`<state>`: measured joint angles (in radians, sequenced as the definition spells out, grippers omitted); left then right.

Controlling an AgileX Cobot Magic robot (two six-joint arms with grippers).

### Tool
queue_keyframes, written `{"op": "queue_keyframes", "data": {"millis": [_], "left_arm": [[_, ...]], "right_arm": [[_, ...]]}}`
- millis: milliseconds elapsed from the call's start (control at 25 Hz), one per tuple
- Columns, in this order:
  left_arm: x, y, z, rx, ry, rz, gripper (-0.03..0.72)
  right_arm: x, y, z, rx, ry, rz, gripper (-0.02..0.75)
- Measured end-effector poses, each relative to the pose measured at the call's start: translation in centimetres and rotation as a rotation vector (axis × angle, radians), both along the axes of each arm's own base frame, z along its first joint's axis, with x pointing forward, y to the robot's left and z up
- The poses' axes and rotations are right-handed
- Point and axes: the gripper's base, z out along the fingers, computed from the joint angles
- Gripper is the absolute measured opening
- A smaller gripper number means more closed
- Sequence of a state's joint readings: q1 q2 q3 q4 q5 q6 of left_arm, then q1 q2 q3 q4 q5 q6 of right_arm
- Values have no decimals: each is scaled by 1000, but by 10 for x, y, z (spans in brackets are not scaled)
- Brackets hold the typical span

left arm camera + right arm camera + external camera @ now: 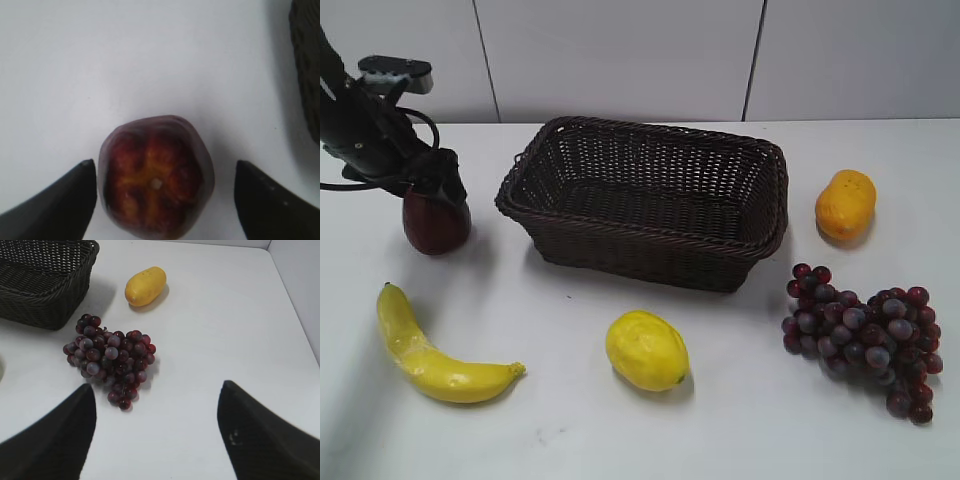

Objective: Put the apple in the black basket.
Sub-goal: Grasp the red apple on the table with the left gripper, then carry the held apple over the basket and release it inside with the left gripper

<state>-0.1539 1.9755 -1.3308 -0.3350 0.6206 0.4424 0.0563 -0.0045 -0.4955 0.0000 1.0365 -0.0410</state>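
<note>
apple (pixel 156 180): on surface (pixel 740 420), left of basket (pixel 645 200), apart from it
left fingers (pixel 55 200): spread wide astride apple, one each side, not closed
grasp: judged best to centre, close on widest girth, lift clear of rim
right fingers (pixel 50 440): wide, empty, short of grapes (pixel 110 357)
nearby: banana (pixel 425 350), lemon (pixel 646 350), mango (pixel 846 204); none blocks path to basket
</note>
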Motion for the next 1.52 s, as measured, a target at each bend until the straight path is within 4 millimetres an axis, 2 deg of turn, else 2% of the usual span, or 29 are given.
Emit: {"op": "queue_keyframes", "data": {"millis": [80, 160, 400, 560, 720, 840, 920, 1000, 1120, 1280, 1400, 1520], "left_arm": [[2, 0, -8, 5, 17, -2, 639], [3, 0, -11, 6, 26, -3, 596], [5, -3, 1, -2, 64, -31, 582], [8, -6, 39, -21, 30, -61, 582], [10, -21, 102, -59, -119, -101, 582], [6, -51, 142, -106, -234, -168, 582], [0, -77, 158, -129, -287, -227, 582], [-10, -107, 163, -149, -318, -290, 581], [-22, -145, 154, -170, -318, -367, 581], [-22, -183, 113, -159, -254, -429, 581], [-16, -199, 75, -138, -202, -439, 581], [-8, -206, 40, -118, -157, -433, 581]], "right_arm": [[0, 0, 0, 0, 0, 0, 571], [0, 0, 0, 0, 0, 0, 571], [0, 0, 0, 0, 0, 0, 571], [0, 0, 0, 1, 0, 0, 571], [0, 0, 0, 1, 0, 0, 571], [0, 0, 0, 1, 0, 0, 571], [0, 0, 0, 1, 0, 0, 571], [0, 0, 0, 1, 0, 0, 571], [0, 0, 0, 1, 0, 0, 571], [0, 0, 0, 0, 0, 0, 571], [0, 0, 0, 0, 0, 0, 571], [0, 0, 0, 0, 0, 0, 571]]}}
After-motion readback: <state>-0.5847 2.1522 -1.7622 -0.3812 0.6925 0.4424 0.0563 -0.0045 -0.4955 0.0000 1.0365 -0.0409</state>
